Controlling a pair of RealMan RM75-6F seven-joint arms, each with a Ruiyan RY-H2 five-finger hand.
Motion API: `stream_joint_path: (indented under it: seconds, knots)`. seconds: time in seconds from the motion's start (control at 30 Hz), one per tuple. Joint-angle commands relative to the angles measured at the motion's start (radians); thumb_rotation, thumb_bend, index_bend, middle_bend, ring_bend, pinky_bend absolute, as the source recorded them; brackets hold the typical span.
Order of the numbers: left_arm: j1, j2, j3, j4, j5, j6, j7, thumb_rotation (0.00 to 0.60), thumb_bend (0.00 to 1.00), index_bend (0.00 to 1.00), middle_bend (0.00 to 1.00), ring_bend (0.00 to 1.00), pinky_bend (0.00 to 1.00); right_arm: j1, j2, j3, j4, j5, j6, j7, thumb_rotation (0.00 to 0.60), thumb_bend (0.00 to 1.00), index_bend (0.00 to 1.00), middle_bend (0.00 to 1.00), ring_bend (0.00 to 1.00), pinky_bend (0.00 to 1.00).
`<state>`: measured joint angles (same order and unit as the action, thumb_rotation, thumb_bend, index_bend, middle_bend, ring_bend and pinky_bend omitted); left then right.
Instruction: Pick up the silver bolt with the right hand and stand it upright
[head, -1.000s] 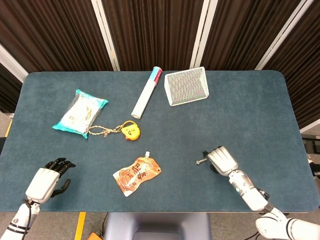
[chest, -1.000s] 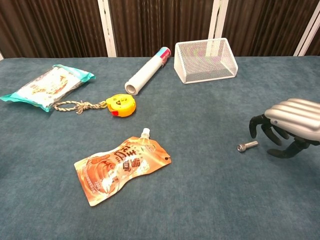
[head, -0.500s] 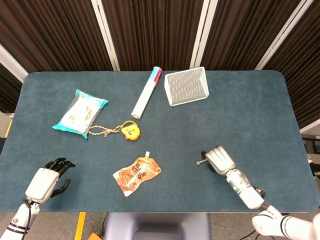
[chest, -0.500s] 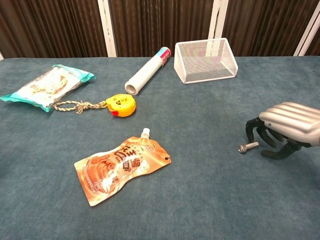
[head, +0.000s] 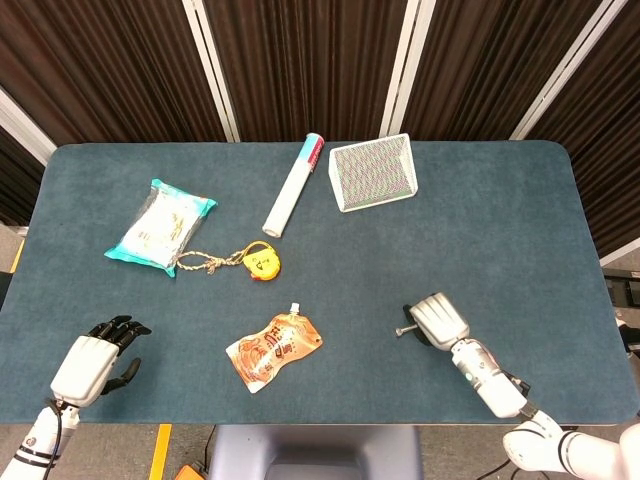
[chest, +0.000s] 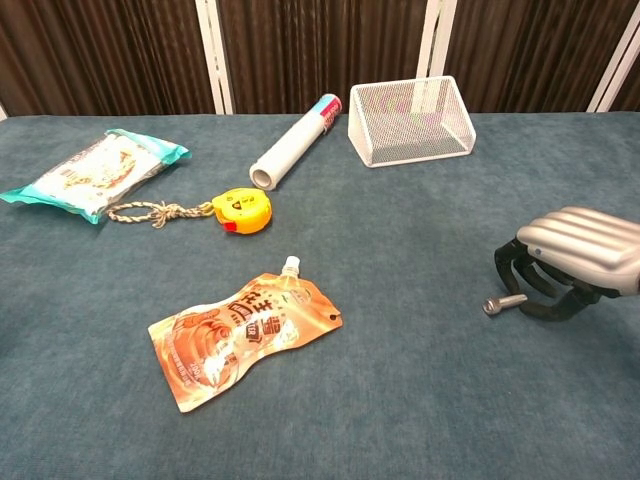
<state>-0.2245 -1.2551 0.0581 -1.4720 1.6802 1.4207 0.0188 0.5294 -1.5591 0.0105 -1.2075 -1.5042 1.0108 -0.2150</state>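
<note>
The silver bolt (head: 403, 329) (chest: 503, 303) lies on its side on the blue table, toward the front right. Its head points left and sticks out from under my right hand (head: 438, 320) (chest: 575, 255). That hand arches over the bolt, and its dark fingers and thumb curl in around the far end of the shaft and pinch it. My left hand (head: 95, 358) hovers above the front left corner with its fingers apart and nothing in it; only the head view shows it.
An orange pouch (chest: 240, 335) lies left of the bolt at mid-front. Further back are a yellow tape measure (chest: 243, 210) on a rope, a teal snack bag (chest: 90, 172), a white roll (chest: 295, 140) and a white wire basket (chest: 410, 120).
My right hand has slid left over the bolt and its fingers have curled in around the shaft. The bolt has shifted slightly toward the front. The left hand has not moved.
</note>
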Motion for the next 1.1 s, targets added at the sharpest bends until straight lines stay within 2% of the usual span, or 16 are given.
stream_joint_path:
  seconds: [0.03,0.3,0.57,0.87,1.1]
  knots:
    - [0.000,0.000,0.000,0.000,-0.001,0.000,-0.001,0.600,0.43,0.31,0.30,0.20,0.35,0.000,-0.001,-0.001,0.000,-0.001,0.002,0.001,0.600,0.43,0.70,0.84,0.82,0.76]
    - [0.000,0.000,-0.001,0.001,-0.002,0.000,-0.005,0.600,0.43,0.31,0.30,0.20,0.35,-0.002,0.012,-0.002,-0.018,-0.010,0.025,0.001,0.600,0.43,0.72,0.84,0.83,0.76]
    - [0.000,0.001,0.000,-0.001,0.001,0.000,-0.002,0.600,0.43,0.31,0.30,0.20,0.35,-0.007,0.064,0.002,-0.098,-0.012,0.050,-0.043,0.600,0.43,0.72,0.84,0.83,0.76]
    - [0.001,0.002,-0.001,-0.003,0.001,0.003,-0.001,0.600,0.43,0.31,0.30,0.20,0.35,-0.006,0.143,-0.007,-0.190,0.001,0.031,-0.144,0.600,0.43,0.73,0.84,0.83,0.76]
    - [0.000,0.002,0.001,-0.004,0.005,0.002,0.001,0.600,0.43,0.31,0.30,0.20,0.35,0.002,0.169,-0.019,-0.206,-0.051,0.060,-0.252,0.600,0.43,0.72,0.84,0.83,0.76]
